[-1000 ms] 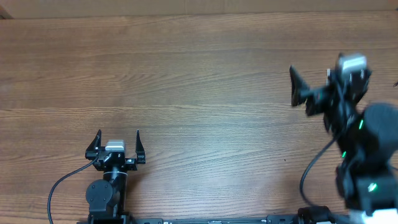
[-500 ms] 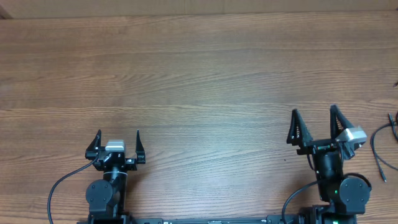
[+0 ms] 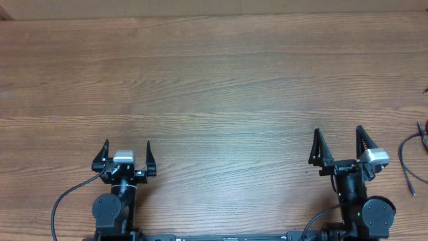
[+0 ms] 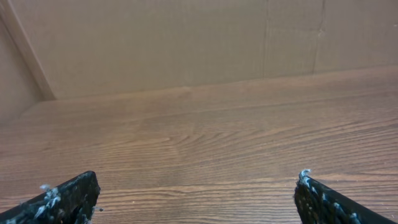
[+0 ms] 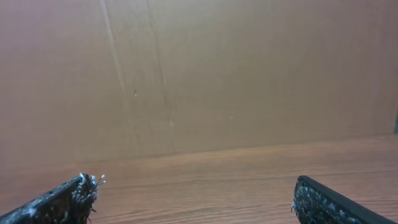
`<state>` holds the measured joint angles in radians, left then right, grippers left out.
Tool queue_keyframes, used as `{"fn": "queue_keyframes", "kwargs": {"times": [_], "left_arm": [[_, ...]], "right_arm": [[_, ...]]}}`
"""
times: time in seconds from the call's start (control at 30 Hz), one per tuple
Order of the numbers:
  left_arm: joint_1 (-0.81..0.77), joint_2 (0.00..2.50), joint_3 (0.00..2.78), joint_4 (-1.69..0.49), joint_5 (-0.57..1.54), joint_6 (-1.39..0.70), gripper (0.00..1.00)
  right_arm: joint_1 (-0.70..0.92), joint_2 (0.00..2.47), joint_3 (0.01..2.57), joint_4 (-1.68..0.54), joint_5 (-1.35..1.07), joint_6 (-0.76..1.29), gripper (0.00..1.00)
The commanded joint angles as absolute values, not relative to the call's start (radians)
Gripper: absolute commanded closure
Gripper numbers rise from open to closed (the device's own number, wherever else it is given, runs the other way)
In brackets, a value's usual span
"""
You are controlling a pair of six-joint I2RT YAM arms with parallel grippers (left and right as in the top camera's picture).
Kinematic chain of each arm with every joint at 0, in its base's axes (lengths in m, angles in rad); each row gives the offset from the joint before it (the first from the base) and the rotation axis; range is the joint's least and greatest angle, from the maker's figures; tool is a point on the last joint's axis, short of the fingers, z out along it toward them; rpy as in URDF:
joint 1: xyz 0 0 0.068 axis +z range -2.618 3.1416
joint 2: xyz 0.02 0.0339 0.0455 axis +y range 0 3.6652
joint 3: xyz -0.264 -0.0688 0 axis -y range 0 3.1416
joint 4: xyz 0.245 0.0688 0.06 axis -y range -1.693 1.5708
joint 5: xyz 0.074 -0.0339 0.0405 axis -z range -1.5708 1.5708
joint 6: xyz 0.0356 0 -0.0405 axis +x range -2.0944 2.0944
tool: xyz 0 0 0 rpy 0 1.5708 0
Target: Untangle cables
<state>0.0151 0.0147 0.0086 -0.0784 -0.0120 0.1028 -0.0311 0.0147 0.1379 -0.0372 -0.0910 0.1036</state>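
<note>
**At the near edge: left arm parked, right still moving, cables off to the right**

Left claw [image 3: 126,153]: I see it spread wide, holding nothing.
Right claw [image 3: 340,144]: likewise wide, empty.
Cables [image 3: 410,161]: loose loops at the surface's [image 3: 214,80] right edge, partly out of frame, apart from the right claw. I judge only the left arm parked, both clear of the cords.

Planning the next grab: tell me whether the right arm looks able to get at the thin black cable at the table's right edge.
Probably yes. The thin black cable lies just right of the right gripper, whose jaws stand open and empty, with only bare wooden table between. The cable runs off frame, so its full extent is unclear.
</note>
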Motion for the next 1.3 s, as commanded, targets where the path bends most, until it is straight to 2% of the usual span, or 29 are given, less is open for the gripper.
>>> {"fn": "queue_keyframes", "kwargs": {"times": [0.0, 0.2, 0.5, 0.8, 1.27], "left_arm": [[0.02, 0.004, 0.004, -0.078, -0.007, 0.086, 0.0], [0.02, 0.004, 0.004, -0.078, -0.007, 0.086, 0.0], [0.02, 0.004, 0.004, -0.078, -0.007, 0.086, 0.0], [0.02, 0.004, 0.004, -0.078, -0.007, 0.086, 0.0], [0.02, 0.004, 0.004, -0.078, -0.007, 0.086, 0.0]], "right_arm": [[-0.034, 0.003, 0.107, -0.035, -0.058, 0.073, 0.0], [-0.034, 0.003, 0.009, -0.012, -0.055, 0.078, 0.0], [-0.034, 0.003, 0.008, -0.039, 0.015, 0.066, 0.0], [-0.033, 0.003, 0.007, -0.085, -0.012, -0.085, 0.0], [-0.033, 0.003, 0.008, -0.085, -0.001, -0.088, 0.0]]}}
